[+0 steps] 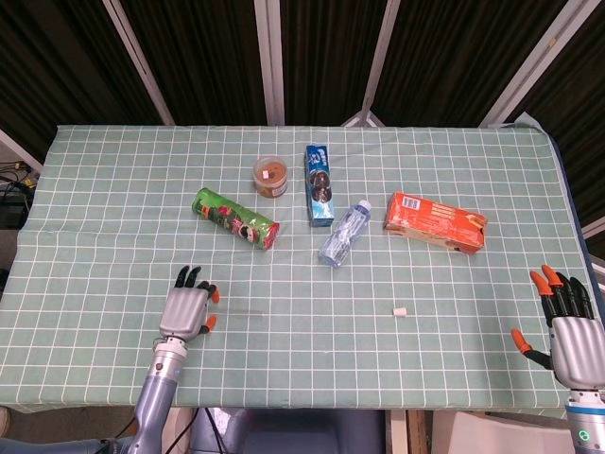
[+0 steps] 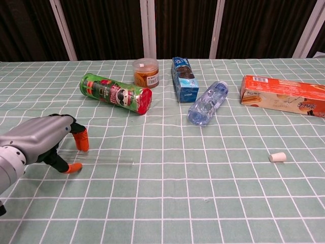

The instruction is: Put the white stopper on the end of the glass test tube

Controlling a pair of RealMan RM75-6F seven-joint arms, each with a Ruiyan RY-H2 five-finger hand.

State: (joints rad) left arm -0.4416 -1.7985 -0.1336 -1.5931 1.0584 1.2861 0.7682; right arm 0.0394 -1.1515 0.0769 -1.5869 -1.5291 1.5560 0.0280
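Observation:
The glass test tube (image 2: 106,160) lies flat on the checked cloth at the front left, faint in the head view (image 1: 241,312). My left hand (image 2: 38,142) hovers over its left end, fingertips (image 2: 81,143) behind the tube and thumb in front, with the tube still resting on the table. From above, the left hand (image 1: 187,307) shows beside the tube. The white stopper (image 2: 277,157) sits alone at the front right, also visible from the head camera (image 1: 400,310). My right hand (image 1: 565,326) is over the table's right front corner, fingers spread, holding nothing.
At the back stand a green crisp can (image 2: 116,93) on its side, a small brown jar (image 2: 146,72), a blue biscuit box (image 2: 184,79), a lying water bottle (image 2: 207,102) and an orange box (image 2: 284,95). The table's front edge (image 1: 312,409) is close to both hands.

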